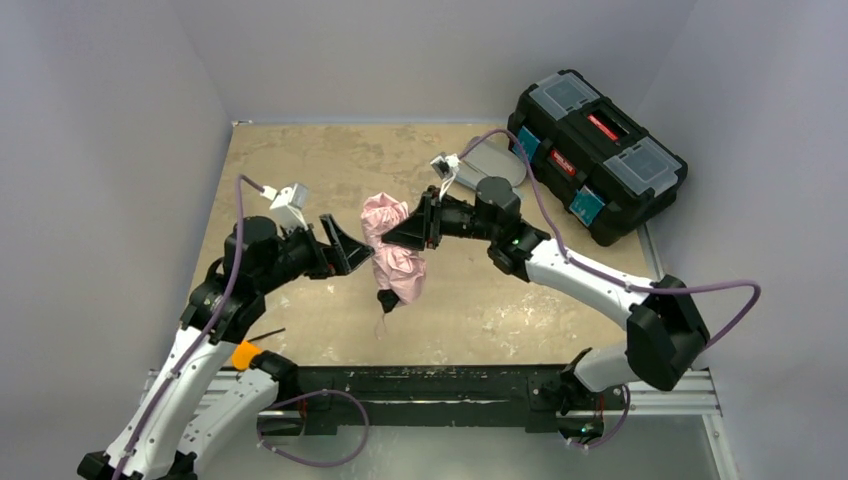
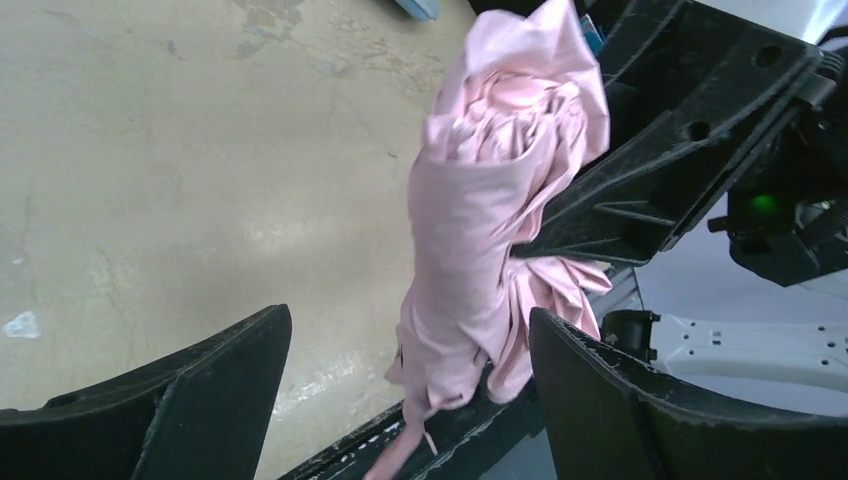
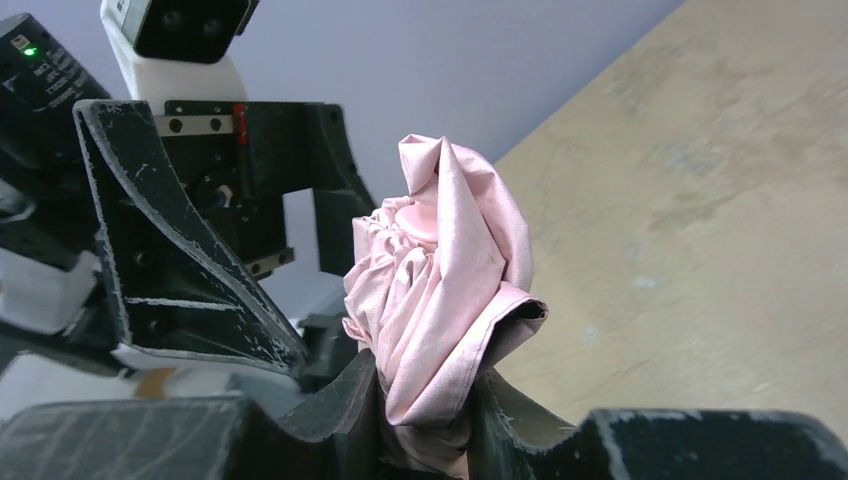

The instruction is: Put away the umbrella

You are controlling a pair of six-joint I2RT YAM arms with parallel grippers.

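Okay, umbrella (image 1: pixel 392 250): pink bundle, crumpled and loosely gathered, held up off the table (image 1: pixel 300 160), one end pointing away from the arm bases and a dark tip at its near end.
Right gripper (image 3: pixel 425 400): clamped on the umbrella's middle, coming in from the umbrella's right; both fingers bite into the pink fabric, which bulges out above the jaws.
Left gripper (image 1: pixel 350 248): jaws spread wide, holding nothing, sitting just to the left of the umbrella.
Left wrist view: the umbrella's lower end hangs in the gap between the two black fingers; I cannot tell whether the fabric brushes the right-hand one.
Umbrella cap: a small pink round button shows among the folds in the right wrist view.
Grey case (image 1: pixel 490 160): flat on the table beyond the umbrella and to its right, well apart from it.
Toolbox (image 1: pixel 598 155): black, lid shut, farther right of the umbrella than the case, at the table's far corner.
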